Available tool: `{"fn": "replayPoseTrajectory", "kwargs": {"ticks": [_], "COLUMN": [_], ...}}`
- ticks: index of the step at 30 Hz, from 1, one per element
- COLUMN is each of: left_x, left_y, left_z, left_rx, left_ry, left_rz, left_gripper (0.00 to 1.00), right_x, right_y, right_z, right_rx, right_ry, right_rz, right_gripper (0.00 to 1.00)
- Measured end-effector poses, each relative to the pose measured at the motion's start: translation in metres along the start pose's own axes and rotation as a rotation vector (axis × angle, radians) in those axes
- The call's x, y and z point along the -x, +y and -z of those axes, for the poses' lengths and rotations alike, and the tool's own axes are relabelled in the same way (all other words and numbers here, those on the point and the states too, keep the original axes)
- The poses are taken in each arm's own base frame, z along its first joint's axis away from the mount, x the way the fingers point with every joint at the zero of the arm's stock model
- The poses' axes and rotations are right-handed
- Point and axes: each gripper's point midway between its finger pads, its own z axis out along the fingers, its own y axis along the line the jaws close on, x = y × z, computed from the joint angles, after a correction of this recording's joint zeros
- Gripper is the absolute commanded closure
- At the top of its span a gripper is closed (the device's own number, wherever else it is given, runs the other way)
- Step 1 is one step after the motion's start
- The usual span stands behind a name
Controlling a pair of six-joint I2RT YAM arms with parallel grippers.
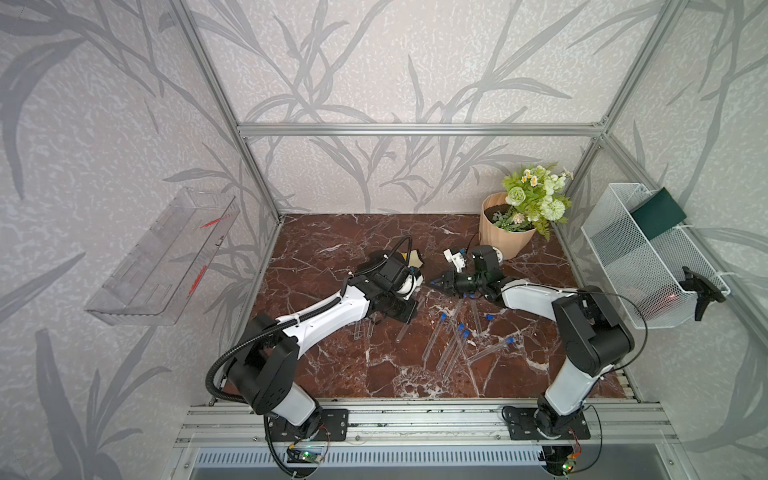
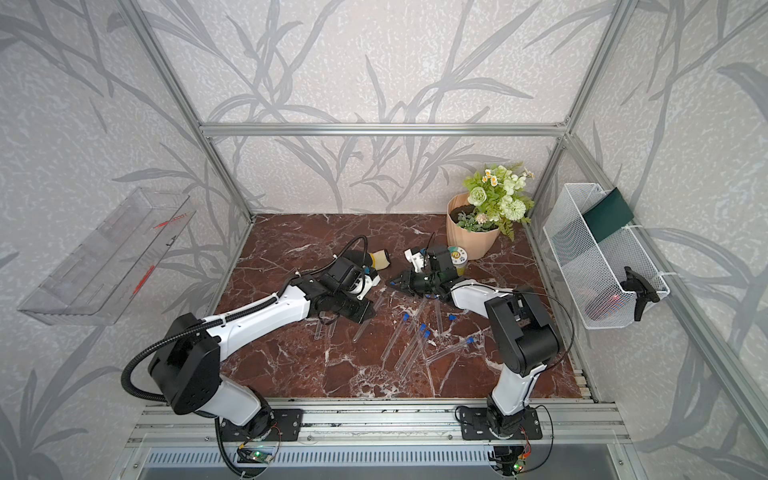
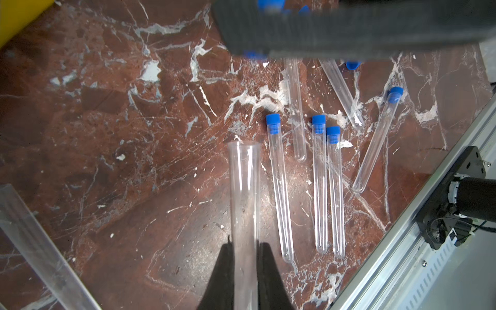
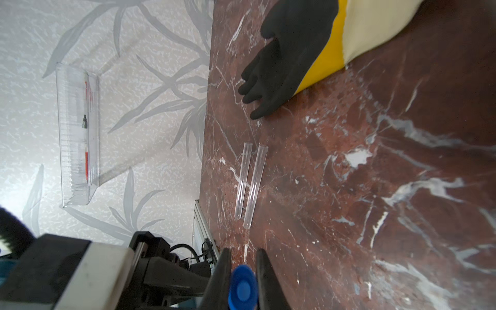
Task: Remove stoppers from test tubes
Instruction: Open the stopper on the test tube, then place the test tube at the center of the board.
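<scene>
Marble top, dark red w/ white veins, serving as laydown area, letting everything lie flat within reach of both arms. Ignoring black-and-yellow glove at the back: not part of the job. Clamping left gripper narrow round a clear held tube, open mouth pointing away from the jaws, apparently lifted off the marble, prob. for bracing against a pull. Noting four capped tubes lying close together toward the front, awaiting their turn. Noting two bare tubes side by side, well apart from the capped lot, likely sorting done from undone. Pinching right gripper almost closed on a blue stopper, clear of any tube, so judging this one uncorked. Needing next a drop spot, e.g. near the loose stopper.
</scene>
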Motion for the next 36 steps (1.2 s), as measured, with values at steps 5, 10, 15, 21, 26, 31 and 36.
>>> {"fn": "replayPoseTrajectory", "kwargs": {"ticks": [5, 10, 15, 21, 26, 31, 36], "left_x": [-0.002, 0.000, 0.005, 0.013, 0.008, -0.006, -0.014], "left_y": [0.002, 0.008, 0.024, 0.052, 0.074, 0.090, 0.101], "left_z": [0.000, 0.001, -0.005, -0.022, -0.033, -0.040, -0.044], "left_rx": [0.006, 0.017, 0.090, 0.223, 0.325, 0.409, 0.465], "left_ry": [0.007, -0.001, 0.003, 0.039, 0.090, 0.141, 0.171], "left_rz": [0.006, 0.045, 0.097, 0.157, 0.200, 0.241, 0.258], "left_gripper": [0.93, 0.93, 0.93, 0.93, 0.93, 0.92, 0.90], "right_x": [0.011, 0.008, 0.007, 0.004, -0.003, -0.005, -0.004], "right_y": [-0.001, -0.022, -0.041, -0.048, -0.055, -0.066, -0.078], "right_z": [0.004, 0.015, 0.050, 0.075, 0.082, 0.090, 0.101], "right_rx": [-0.020, -0.127, -0.284, -0.384, -0.426, -0.474, -0.527], "right_ry": [-0.029, -0.029, -0.039, -0.030, -0.015, -0.011, -0.022], "right_rz": [0.022, 0.025, 0.056, 0.092, 0.089, 0.067, 0.038], "right_gripper": [0.86, 0.86, 0.86, 0.86, 0.86, 0.86, 0.86]}}
